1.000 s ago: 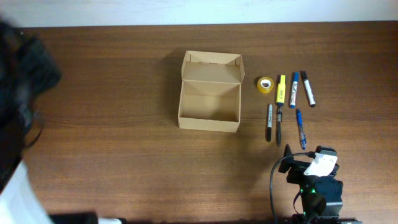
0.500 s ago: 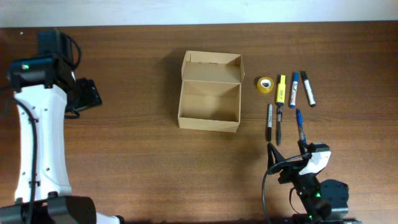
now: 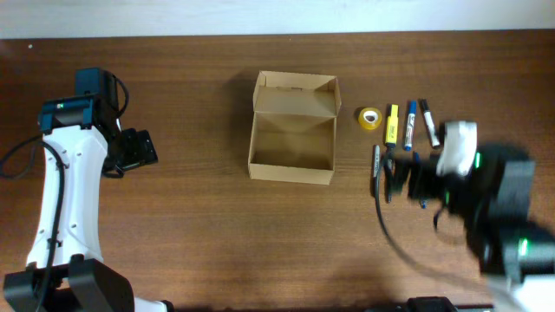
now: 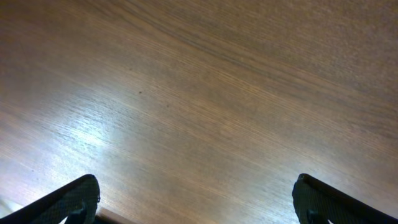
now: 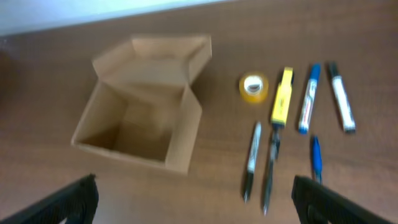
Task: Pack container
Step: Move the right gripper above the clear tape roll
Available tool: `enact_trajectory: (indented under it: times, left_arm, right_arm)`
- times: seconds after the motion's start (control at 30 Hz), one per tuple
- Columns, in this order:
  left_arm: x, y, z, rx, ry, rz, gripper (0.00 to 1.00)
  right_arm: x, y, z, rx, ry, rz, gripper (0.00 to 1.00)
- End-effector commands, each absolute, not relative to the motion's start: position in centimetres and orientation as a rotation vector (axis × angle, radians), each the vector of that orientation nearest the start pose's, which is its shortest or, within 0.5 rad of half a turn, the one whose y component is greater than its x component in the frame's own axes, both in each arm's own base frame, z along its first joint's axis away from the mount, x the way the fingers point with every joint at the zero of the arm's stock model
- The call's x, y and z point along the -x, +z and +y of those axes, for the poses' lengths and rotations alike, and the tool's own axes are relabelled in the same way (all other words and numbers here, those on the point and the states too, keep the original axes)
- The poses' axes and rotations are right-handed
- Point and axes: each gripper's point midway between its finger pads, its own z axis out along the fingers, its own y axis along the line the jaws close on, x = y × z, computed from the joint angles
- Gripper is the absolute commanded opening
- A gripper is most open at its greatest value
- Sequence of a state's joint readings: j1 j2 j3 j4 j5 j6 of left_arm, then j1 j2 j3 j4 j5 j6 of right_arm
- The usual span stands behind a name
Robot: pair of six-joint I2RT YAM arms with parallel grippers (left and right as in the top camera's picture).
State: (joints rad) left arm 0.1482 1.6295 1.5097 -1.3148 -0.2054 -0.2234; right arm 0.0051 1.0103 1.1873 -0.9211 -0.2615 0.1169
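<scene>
While the box (image 3: 292, 139) sits open at the middle of the table (image 3: 199, 225), its lid flap (image 3: 295, 94) raised on the far side, the left gripper (image 4: 196, 202) hangs over bare wood well to the box's left, jaws wide apart. The right gripper (image 5: 194, 199), blurred, hovers near the pens (image 5: 252, 163) right of the box, jaws spread too. Tape (image 5: 254, 87), a highlighter (image 5: 282, 96) and markers (image 5: 308, 99) lie beyond.

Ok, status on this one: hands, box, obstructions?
Left hand open, empty. Right hand open, empty. Container open, nothing inside. Pens, tape roll beside it; nothing in the way.
</scene>
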Motion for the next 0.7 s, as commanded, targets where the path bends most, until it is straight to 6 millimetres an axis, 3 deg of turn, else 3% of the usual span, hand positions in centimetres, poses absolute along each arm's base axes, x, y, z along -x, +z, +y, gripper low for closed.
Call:
enact_trajectory:
  times: [0.0,0.2,0.3,0.4,0.57,0.67]
  left_arm:
    - [-30.8,17.5,8.2,0.555,0.288,2.907,1.0]
    - [-30.8,17.5,8.2,0.555,0.288,2.907,1.0]
    - [-30.8,17.5,8.2,0.555,0.288,2.907,1.0]
    - [-30.8,17.5,8.2,0.555,0.288,2.907,1.0]
    - [-30.8,17.5,8.2,0.555,0.288,2.907,1.0]
    - [-30.8,17.5,8.2,0.555,0.288,2.907,1.0]
  right_arm:
    - [-32.2,30.2,5.5,0.086,0.419,2.343,0.99]
    - [-37.8,28.3,7.1,0.055,0.572,2.459,0.99]
    - [-39.9,25.3,6.8,-0.091,0.596,2.552,0.99]
    - [-41.7,22.5,6.7,-0.164,0.608,2.619,0.9]
    - [-43.8,18.7,4.2,-0.234,0.404,2.712,0.89]
    - [-44.5,17.1,3.7,-0.127,0.337,2.744,0.89]
